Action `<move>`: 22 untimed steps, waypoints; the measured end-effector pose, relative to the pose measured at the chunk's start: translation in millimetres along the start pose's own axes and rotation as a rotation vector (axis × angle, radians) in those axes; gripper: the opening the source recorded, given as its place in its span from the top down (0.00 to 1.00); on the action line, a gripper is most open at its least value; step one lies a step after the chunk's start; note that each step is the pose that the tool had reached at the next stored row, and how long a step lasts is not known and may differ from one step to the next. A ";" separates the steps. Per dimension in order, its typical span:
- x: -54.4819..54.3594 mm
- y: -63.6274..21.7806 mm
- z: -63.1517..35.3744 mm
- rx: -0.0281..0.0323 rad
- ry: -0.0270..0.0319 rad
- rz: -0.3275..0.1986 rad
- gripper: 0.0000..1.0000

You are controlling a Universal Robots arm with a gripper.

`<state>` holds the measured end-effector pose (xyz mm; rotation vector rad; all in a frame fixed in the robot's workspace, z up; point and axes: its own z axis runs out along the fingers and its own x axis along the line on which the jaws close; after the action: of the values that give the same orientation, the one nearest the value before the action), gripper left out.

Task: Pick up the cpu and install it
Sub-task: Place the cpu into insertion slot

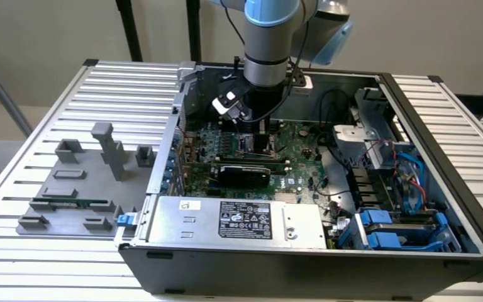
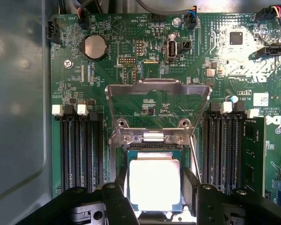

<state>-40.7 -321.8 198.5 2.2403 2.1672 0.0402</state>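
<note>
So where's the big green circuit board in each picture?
Exterior view: the green circuit board lies inside the open dark-grey computer case, under the arm.
Wrist view: it spreads all around the silvery square cpu.
Shared landmark: the black gripper, clamped on that cpu.

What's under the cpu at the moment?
An edge of the socket frame shows beside the cpu, with the load plate open. The socket's contacts, and whether the chip is seated, are covered by it.
</note>
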 end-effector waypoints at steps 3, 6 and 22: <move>1.0 0.0 0.3 -0.0001 -0.0009 0.000 0.45; 1.7 0.1 0.6 -0.0002 -0.0020 0.000 0.45; 1.9 0.4 1.8 -0.0003 -0.0096 0.001 0.45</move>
<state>-40.2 -319.9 196.7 2.2364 2.1615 0.0296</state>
